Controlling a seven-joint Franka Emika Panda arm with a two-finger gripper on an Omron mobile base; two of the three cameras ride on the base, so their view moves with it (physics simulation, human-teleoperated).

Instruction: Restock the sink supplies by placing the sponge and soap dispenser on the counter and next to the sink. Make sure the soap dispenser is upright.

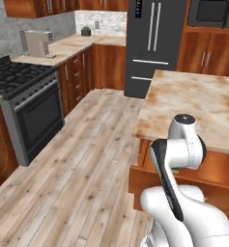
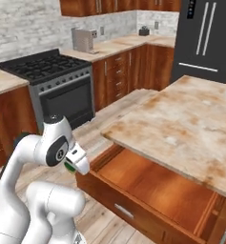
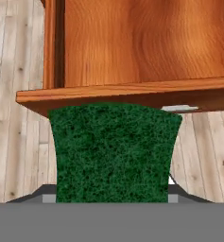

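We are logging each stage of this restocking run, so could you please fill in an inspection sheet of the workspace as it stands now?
Surface: island top, marbled beige, bare where visible.
Job's things: sponge, dark green, held in front of the open drawer's front edge; soap dispenser and sink: nothing seen.
Clutter: drawer interior looks bare; coffee machine and a small dark item on the far counter.
Grippers: gripper appears shut on the sponge, fingertips visible on either side of it.
Cables: nothing seen.
Surroundings: stove, dark fridge, wood cabinets, plank floor.
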